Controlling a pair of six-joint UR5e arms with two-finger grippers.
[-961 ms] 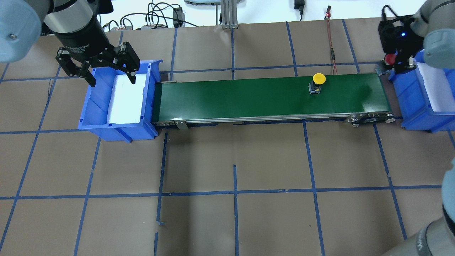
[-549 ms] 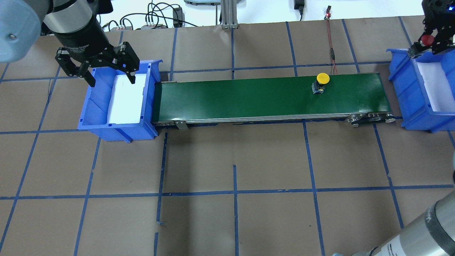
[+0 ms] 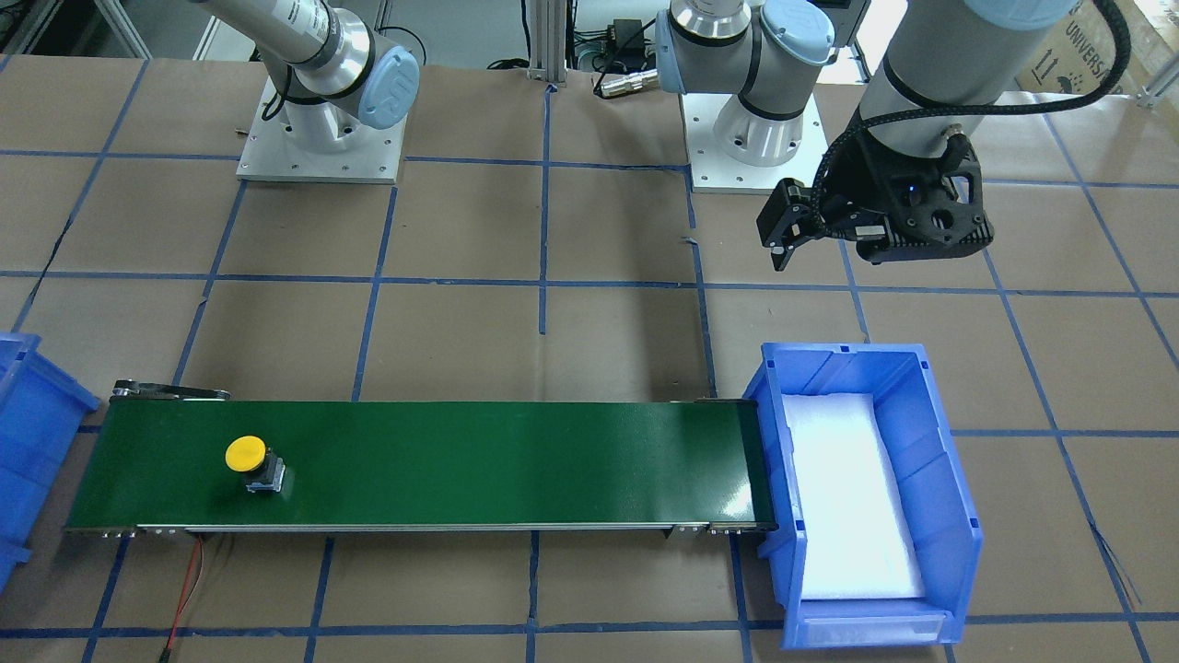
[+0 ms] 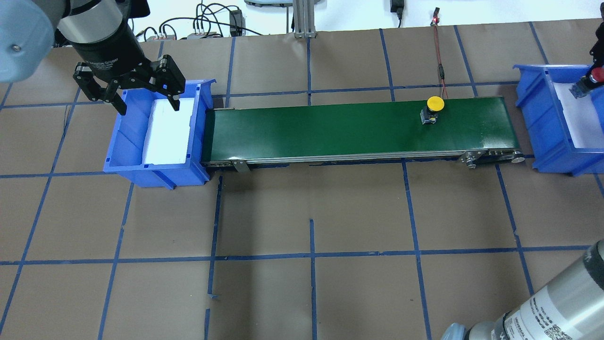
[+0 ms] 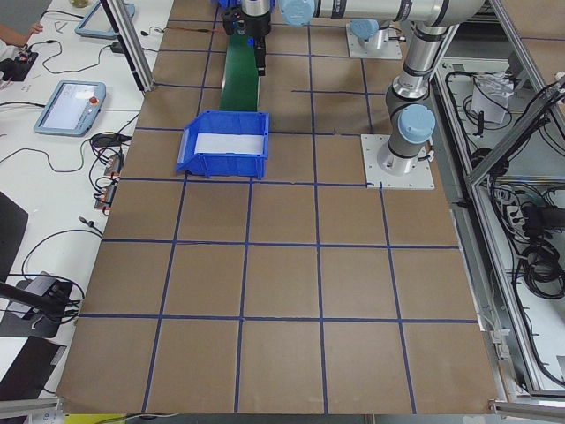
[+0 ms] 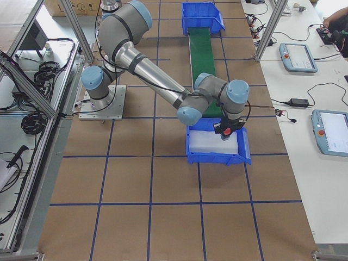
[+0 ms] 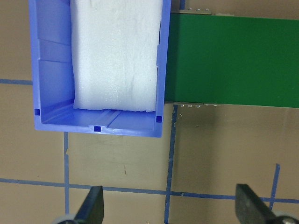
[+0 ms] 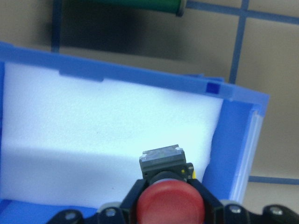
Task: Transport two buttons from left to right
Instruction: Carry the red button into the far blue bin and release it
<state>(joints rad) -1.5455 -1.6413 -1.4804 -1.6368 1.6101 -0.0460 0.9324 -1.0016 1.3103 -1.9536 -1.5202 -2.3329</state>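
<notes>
The yellow button (image 4: pixel 434 106) stands upright on the green conveyor belt (image 4: pixel 330 127) near its right end; it also shows in the front-facing view (image 3: pixel 249 460). My right gripper (image 8: pixel 170 210) is shut on the red button (image 8: pixel 164 161) and holds it above the white foam of the right blue bin (image 8: pixel 233 140). In the overhead view the red button (image 4: pixel 597 74) shows at the frame's right edge, over that bin (image 4: pixel 542 118). My left gripper (image 4: pixel 149 107) is open and empty high above the near right corner of the left blue bin (image 4: pixel 127 141), which holds only white foam.
The belt runs between the two bins. A red-black cable (image 4: pixel 441 66) lies behind the belt's right end. My right arm's forearm (image 4: pixel 552 307) crosses the near right corner. Brown paper with blue tape lines covers the table.
My right gripper has carried the red button to the right, from the bin's left wall to over its foam. The yellow button has ridden the belt a little rightward. My left gripper has not moved.
</notes>
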